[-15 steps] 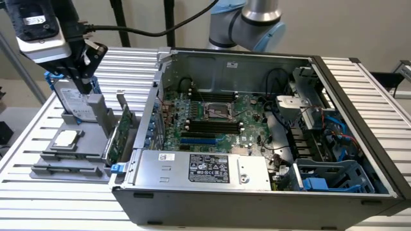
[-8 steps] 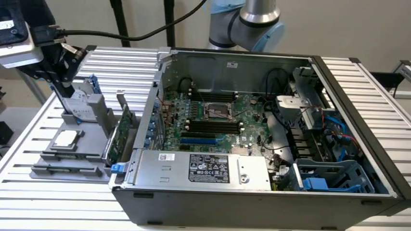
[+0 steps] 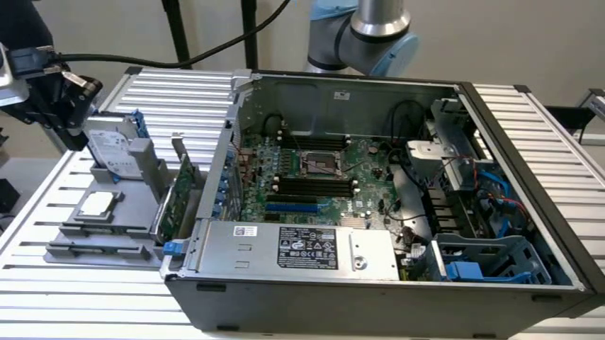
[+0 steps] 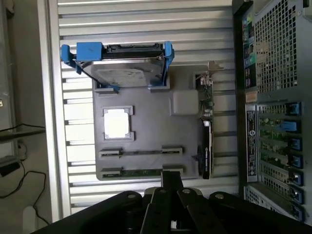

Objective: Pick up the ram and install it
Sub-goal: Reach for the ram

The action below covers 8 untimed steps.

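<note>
Claw (image 4: 170, 181) pinched together and empty, I hang at the exterior view's left above the gray holder (image 3: 104, 244) on the slatted surface (image 3: 57, 283). My tips are over one end of the ram (image 4: 139, 171), which sits in the slot nearest the holder's edge. Further right on that holder are a pale square chip (image 3: 98, 204), the hard drive with blue rails (image 3: 112, 145) and the green expansion card (image 3: 180, 195) standing on edge, then the open computer case (image 3: 378, 163) with its motherboard (image 3: 317, 177) exposed.
</note>
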Each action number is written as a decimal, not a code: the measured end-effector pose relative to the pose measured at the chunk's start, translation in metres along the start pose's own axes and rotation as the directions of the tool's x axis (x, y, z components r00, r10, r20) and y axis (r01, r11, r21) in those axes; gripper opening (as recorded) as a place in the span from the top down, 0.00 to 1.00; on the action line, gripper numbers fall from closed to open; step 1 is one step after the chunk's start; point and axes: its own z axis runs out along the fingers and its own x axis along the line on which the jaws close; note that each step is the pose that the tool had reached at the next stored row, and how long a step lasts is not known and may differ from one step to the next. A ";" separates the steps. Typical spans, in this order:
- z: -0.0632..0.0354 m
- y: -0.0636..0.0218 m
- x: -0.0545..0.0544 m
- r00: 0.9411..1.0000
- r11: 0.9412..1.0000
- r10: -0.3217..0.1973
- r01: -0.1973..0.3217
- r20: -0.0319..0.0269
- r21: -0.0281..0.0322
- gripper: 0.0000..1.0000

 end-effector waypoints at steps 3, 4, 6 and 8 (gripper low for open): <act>0.0017 -0.0036 0.005 1.000 1.000 0.000 0.000 -0.001 0.000 0.89; 0.0024 -0.0048 0.007 1.000 1.000 0.000 0.000 -0.002 0.000 0.89; 0.0039 -0.0068 0.012 1.000 1.000 0.000 0.000 -0.003 0.000 0.89; 0.0054 -0.0087 0.016 1.000 1.000 0.000 0.000 -0.005 0.000 0.89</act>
